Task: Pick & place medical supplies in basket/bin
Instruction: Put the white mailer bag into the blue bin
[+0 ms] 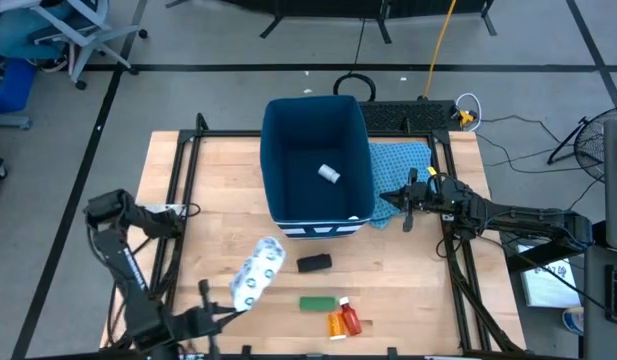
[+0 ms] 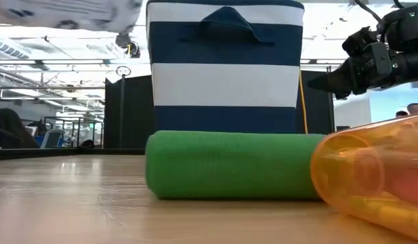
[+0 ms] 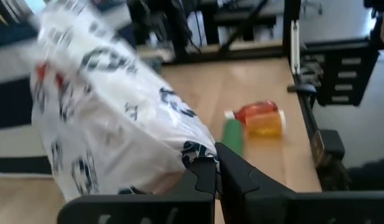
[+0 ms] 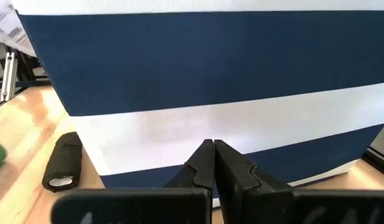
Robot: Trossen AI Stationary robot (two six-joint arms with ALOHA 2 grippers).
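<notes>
The left gripper (image 1: 231, 312) sits high over the near edge of the wooden worktop (image 1: 218, 180), its arm folded back along the left side, and its jaws are clamped on the edge of the white patterned soft packet (image 1: 256, 275). The packet slants away from the jaws toward the dark blue bin (image 1: 316, 165), and in the low view it is raised clear of the worktop. The left wrist view shows the dark fingertips (image 3: 204, 171) pinched together on the packet's lower corner.

The right gripper (image 1: 400, 204) reaches in level from the right, its arm stretched nearly straight, and hangs just beside the bin's right wall, over the light blue cloth (image 1: 403, 160). Its jaws are together with nothing between them, pointing at the bin's striped side in the right wrist view.

A small white bottle (image 1: 329, 174) lies on the bin's floor. On the worktop in front of the bin, the black oblong piece (image 1: 314, 263) lies near the striped front. Nearer the edge lies the green roll, with the orange bottle (image 1: 335, 324) and red bottle (image 1: 350, 318) just beside it, side by side.
</notes>
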